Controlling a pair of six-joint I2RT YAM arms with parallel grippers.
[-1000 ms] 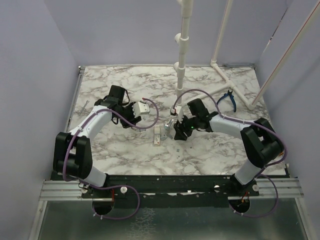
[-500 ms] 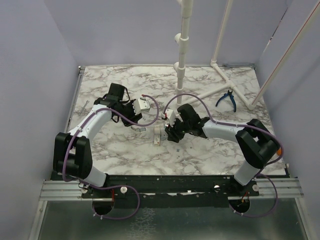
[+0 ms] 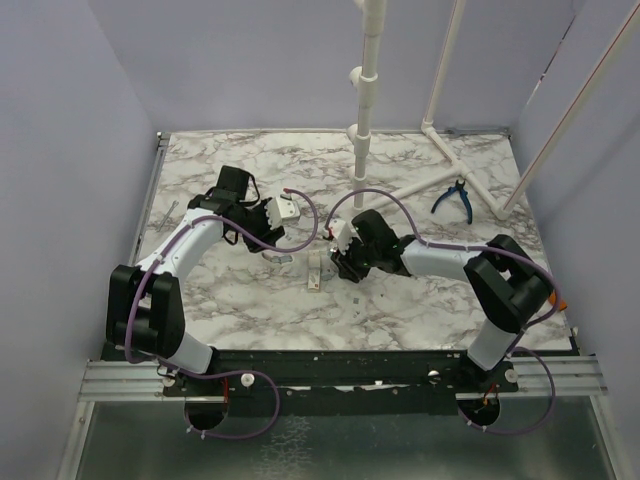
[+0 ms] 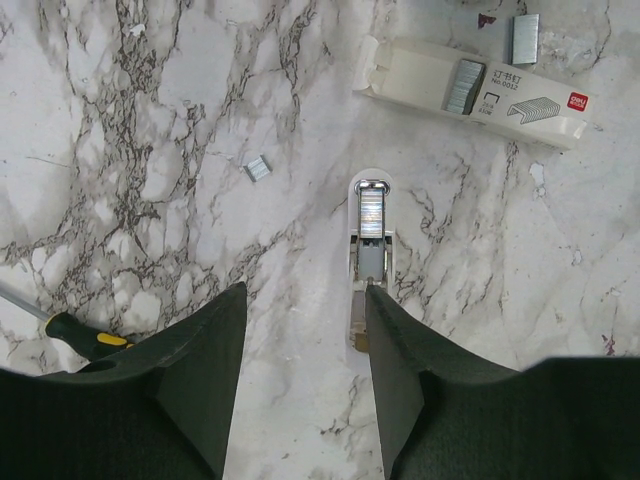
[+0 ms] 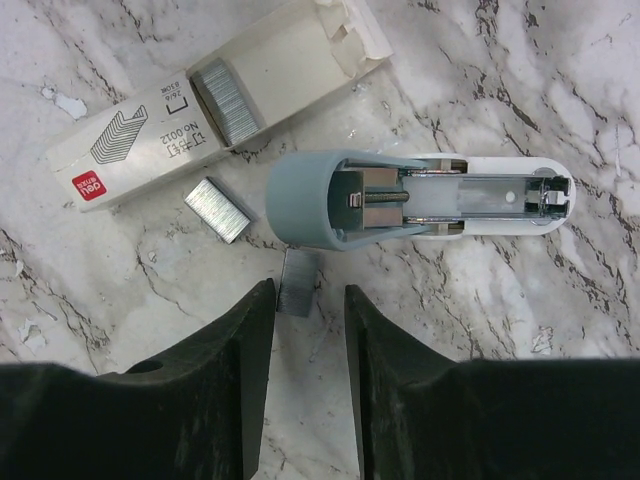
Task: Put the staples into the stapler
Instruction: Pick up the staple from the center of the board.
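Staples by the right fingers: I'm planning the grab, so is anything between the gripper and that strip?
Nothing visible does. The staples sit in the gap of the open right gripper, with the stapler just beyond them.

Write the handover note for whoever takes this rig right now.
Left gripper: jaws open, empty, above a small white and metal stapler.
Right gripper: jaws open around a short silvery staple strip next to the other stapler's grey-blue head.
Done: stapler opened.
To do: grip the strip, seat it in the channel, close the stapler.
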